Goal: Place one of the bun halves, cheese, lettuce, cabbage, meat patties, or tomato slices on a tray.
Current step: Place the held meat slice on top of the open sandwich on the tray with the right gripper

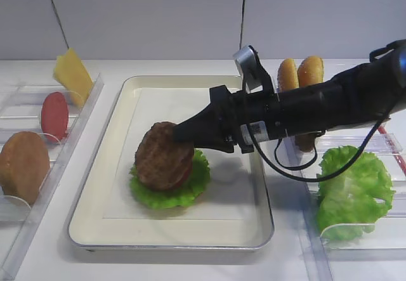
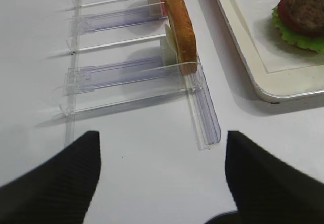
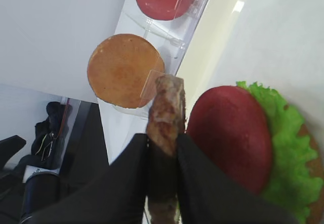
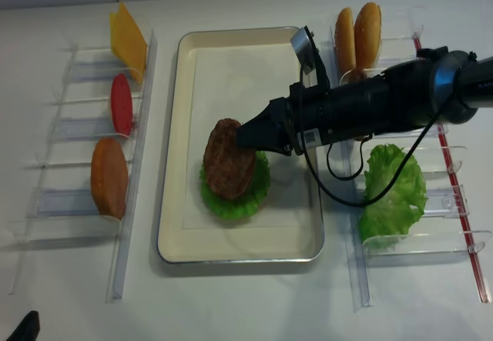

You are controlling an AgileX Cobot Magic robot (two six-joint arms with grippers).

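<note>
My right gripper [image 3: 163,148] is clamped on the edge of a meat patty [image 1: 163,155], holding it tilted over the stack near the middle of the tray [image 1: 247,235]: a tomato slice [image 3: 230,135] on lettuce [image 1: 171,194] on a bun half [image 3: 316,183]. In the rack along the tray's left edge stand the cheese [image 1: 73,75], another tomato slice [image 1: 54,115] and a bun half [image 1: 23,165]. My left gripper's [image 2: 162,171] fingers [image 2: 66,176] stand apart over bare tabletop.

front high: oblique | overhead: top-down | wrist cams: close, low | shared: tray [image 1: 261,186]
</note>
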